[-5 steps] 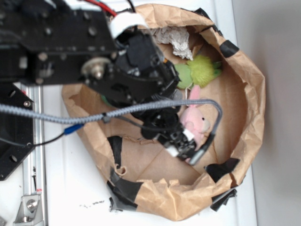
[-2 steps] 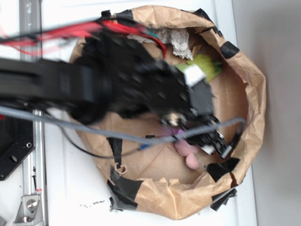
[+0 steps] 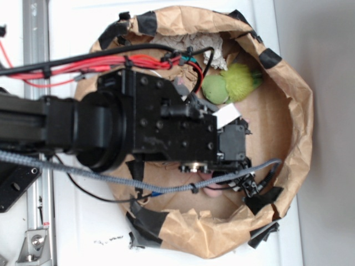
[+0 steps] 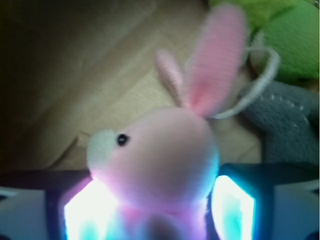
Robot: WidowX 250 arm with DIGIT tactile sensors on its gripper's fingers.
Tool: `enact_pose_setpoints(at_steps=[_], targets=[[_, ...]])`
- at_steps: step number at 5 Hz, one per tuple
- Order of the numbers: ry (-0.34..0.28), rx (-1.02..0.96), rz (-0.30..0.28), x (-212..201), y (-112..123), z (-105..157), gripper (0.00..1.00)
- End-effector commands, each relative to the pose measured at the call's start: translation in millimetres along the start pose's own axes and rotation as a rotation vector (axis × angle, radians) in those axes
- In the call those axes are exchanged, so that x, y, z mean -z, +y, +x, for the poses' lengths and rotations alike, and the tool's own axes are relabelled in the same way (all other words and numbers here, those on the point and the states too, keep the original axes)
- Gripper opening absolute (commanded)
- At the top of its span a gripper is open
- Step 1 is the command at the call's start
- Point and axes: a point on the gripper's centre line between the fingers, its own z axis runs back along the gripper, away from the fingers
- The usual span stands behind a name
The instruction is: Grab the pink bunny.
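The pink bunny fills the wrist view, with its white muzzle to the left and its ears up. My gripper is low inside the brown paper bag. Its two glowing fingers stand on either side of the bunny's body, spread wide, close to it or just touching. In the exterior view my arm covers most of the bunny, and only a pink sliver shows below the gripper.
A fuzzy green-yellow toy lies at the bag's far side and also shows in the wrist view. A grey plush lies just right of the bunny's ears. Crumpled paper is at the bag's top. Black tape patches the rim.
My arm has swung across the bag and dropped lower over the bunny. It now hides nearly all of the bunny, which was plainly visible a second ago.
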Motion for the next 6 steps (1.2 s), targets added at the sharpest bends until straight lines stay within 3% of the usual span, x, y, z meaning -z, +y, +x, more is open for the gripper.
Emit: enact_pose_setpoints(at_steps=[1,2,3,4,5,6], targets=[[0.052,0.108,-0.020,-37,15,8,0.00],[0.076,0.341,0.077,-85,10,34,0.00],[0.062,0.500,0.091,-119,-2,56,0.00],[0.124,0.555,0.054,-140,-9,54,0.00],[-0.046,0.602,0.126,-150,-9,55,0.00],[-0.037,0.641,0.129,-149,-2,53,0.00]])
